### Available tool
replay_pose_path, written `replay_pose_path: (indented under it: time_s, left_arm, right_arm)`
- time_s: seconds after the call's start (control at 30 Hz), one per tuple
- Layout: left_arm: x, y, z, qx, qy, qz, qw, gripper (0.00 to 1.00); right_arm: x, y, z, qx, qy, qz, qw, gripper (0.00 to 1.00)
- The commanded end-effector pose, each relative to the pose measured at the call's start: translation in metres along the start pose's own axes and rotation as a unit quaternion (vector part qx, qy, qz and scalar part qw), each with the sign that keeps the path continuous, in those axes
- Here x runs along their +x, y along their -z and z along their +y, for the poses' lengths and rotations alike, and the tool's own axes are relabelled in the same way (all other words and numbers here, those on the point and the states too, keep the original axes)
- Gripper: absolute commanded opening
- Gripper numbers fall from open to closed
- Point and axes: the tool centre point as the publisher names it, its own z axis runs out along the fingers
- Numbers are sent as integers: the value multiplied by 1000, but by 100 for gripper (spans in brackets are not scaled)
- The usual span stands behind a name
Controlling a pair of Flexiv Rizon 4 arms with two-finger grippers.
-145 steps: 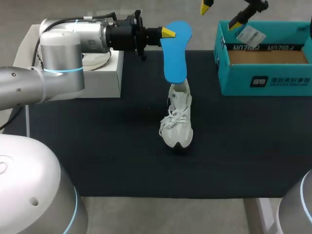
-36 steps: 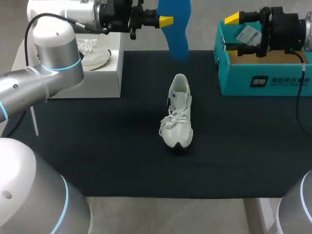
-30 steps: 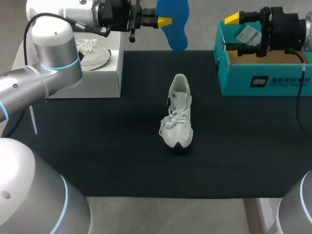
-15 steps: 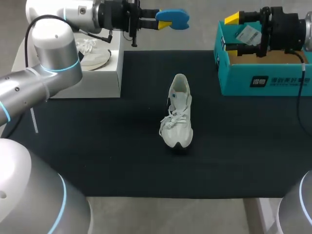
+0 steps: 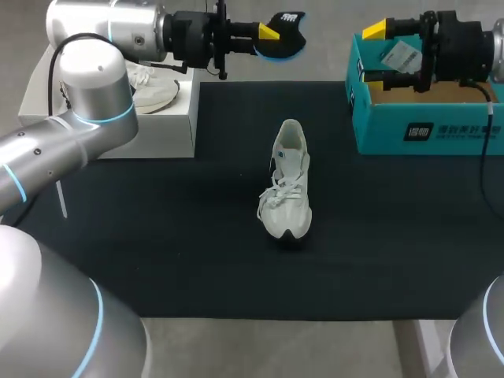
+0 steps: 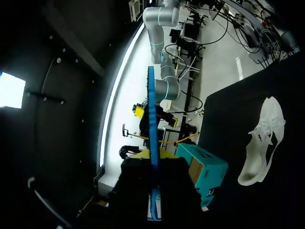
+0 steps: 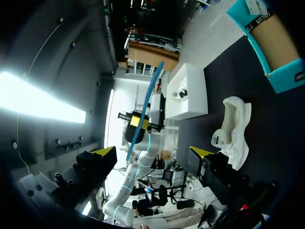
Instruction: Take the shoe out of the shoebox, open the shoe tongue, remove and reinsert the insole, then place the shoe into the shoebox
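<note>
Shoe (image 5: pixel 287 183) nearest us: it is white and stands upright on its sole in the middle of the black mat (image 5: pixel 157 236). Its toe points toward our side and its heel opening away, with the laces loose over the tongue. Neither gripper touches it.

Past the shoe's heel and slightly to its left, over the mat's far edge, our left gripper (image 5: pixel 268 33) is clamped on the insole (image 5: pixel 285 35). The left wrist view shows the insole edge-on between the two fingers, pressed from both sides. It is held in the air, well apart from the shoe, and from above we see a dark face with a blue rim.

Far left of the shoe sits a white box (image 5: pixel 157 126) with a second shoe (image 5: pixel 146 85) resting in or on it; we cannot tell which.

Far right of the shoe stands the teal shoebox (image 5: pixel 425 130), open-topped and brown inside. Our right gripper (image 5: pixel 375 53) hangs at the shoebox's end nearest the shoe, its fingers spread wide apart.
</note>
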Motion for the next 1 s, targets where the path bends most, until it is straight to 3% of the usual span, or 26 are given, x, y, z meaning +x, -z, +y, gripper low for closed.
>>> replay_pose_path:
  time_s: [0.03, 0.4, 0.7, 0.77, 0.8, 1.0]
  left_arm:
    - [0, -9, -5, -61, -190, -32, 979, 0]
    - [17, -16, -14, -82, -116, -31, 989, 0]
    - [15, -28, -15, -64, -110, -20, 992, 0]
    - [16, -32, -14, -55, -113, -17, 992, 0]
    - [16, -35, -14, -54, -114, -17, 992, 0]
    - [18, -53, -11, -30, -129, -14, 991, 0]
  right_arm:
    - [1, -3, 2, 1, 0, 0, 1000, 100]
    - [4, -6, 6, -4, 7, 4, 1000, 100]
    - [4, -21, 5, 18, 28, -5, 999, 99]
    - [5, -25, 5, 22, 30, -3, 999, 89]
    - [6, -28, 5, 25, 31, -1, 999, 78]
    - [10, -42, 4, 39, 36, 12, 999, 70]
